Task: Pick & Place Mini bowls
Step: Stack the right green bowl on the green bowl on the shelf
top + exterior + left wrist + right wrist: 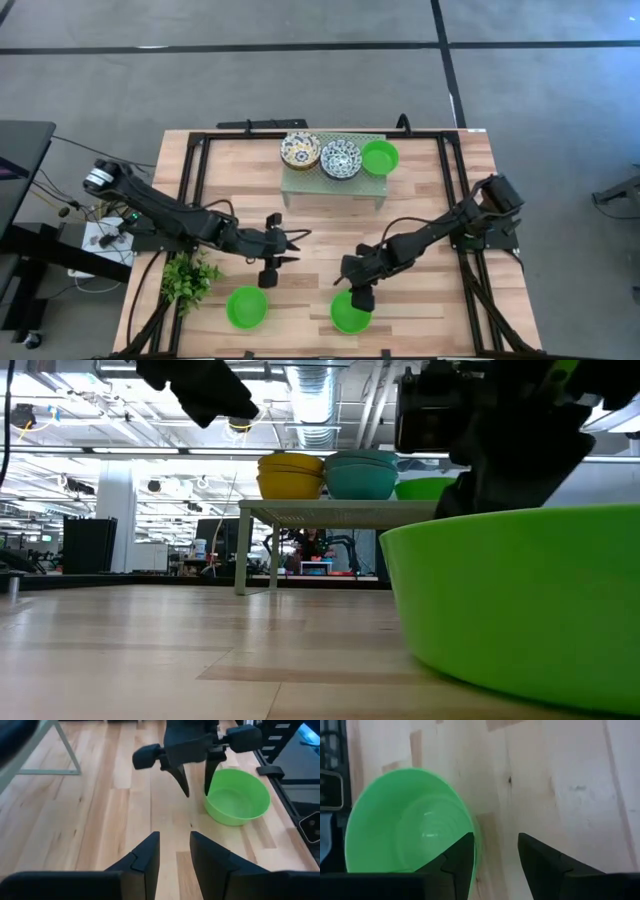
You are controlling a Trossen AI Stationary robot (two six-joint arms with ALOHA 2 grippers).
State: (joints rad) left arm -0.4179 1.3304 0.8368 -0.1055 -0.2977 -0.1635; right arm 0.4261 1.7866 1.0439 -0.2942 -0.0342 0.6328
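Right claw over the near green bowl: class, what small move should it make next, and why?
Probably close on the rim. The right claw is open, straddling the rim of the green bowl, which sits flat on the table. One finger hangs inside the rim, so closing should grip the bowl.

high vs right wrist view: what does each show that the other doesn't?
High only: the rack with two patterned bowl stacks and a green bowl, the plant, the left gripper, a second green bowl on the table. Right wrist only: one finger of the open right gripper against the bowl's rim. Both: the green bowl by the right gripper, the wooden table.
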